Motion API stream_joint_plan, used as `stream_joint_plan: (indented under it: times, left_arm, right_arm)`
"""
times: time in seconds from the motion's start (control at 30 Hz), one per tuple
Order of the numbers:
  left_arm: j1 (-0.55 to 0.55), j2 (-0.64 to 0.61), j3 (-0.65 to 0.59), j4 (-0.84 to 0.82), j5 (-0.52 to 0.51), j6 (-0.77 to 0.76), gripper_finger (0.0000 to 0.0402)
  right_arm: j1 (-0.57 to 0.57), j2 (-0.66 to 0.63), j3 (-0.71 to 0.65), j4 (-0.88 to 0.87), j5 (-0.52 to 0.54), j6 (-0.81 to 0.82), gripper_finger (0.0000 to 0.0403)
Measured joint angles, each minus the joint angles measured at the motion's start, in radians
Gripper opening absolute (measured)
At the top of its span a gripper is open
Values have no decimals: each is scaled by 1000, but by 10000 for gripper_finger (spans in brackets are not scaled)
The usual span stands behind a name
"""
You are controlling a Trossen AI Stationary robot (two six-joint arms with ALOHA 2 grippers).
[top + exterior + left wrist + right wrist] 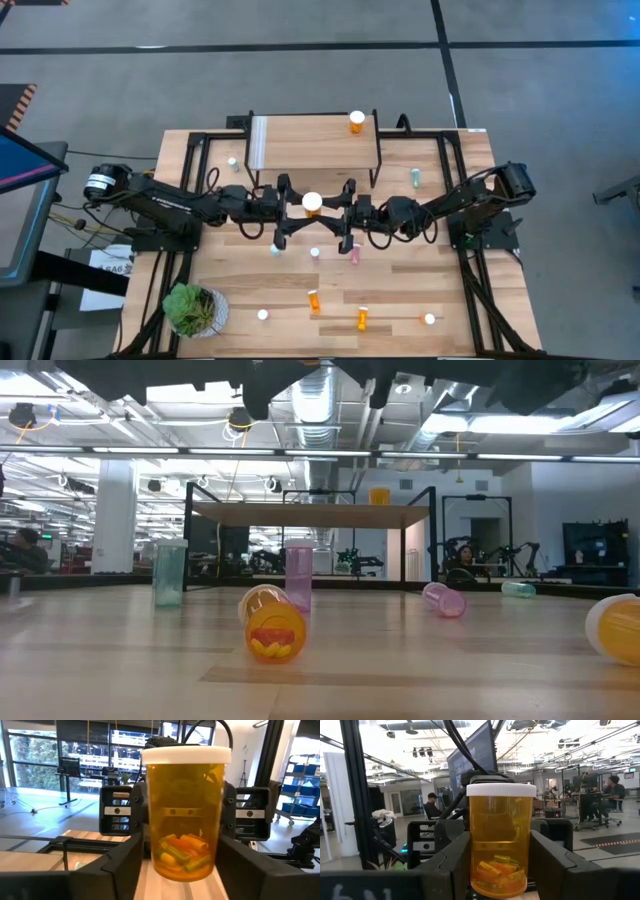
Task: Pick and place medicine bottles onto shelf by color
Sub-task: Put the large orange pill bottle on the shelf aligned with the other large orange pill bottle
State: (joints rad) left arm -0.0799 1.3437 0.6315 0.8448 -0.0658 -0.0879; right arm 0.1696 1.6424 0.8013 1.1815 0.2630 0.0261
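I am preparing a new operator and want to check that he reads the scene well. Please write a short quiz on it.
1. True or false: one orange bottle stands on the shelf.
2. What do the left gripper and the right gripper hold between them?
3. The potted plant is on which arm's side? A) left B) right

Key: 1 true; 2 the wide orange bottle; 3 A.

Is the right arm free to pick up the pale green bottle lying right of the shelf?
Probably not yet: the right end effector and the left end effector both grip the wide orange bottle with white cap. Nothing blocks the pale green bottle.
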Motion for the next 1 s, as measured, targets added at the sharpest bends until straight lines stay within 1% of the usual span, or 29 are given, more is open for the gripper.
stream_joint_plan:
  times: [0.17,0.27,0.33,0.5,0.67,0.8,0.87,1.0]
  left_arm:
    - [0,0,0,0,6,0,161]
    - [0,0,0,-1,13,1,145]
    - [0,0,0,-2,13,0,145]
    - [1,-1,0,-22,5,1,167]
    - [3,-1,0,-32,-2,6,165]
    - [3,-15,0,-58,-5,20,157]
    - [3,-32,0,-87,-11,25,156]
    - [3,-78,0,-220,-54,56,159]
  right_arm:
    - [-1,-1,0,-2,0,0,191]
    - [-1,-1,0,-3,0,0,196]
    - [-1,-1,0,-3,0,1,201]
    - [-1,-1,-1,-15,0,0,220]
    - [-2,-24,-1,-77,1,2,245]
    - [-1,-74,-1,-182,0,2,254]
    - [-1,-113,-1,-261,0,7,255]
    - [3,-202,-1,-458,0,36,255]
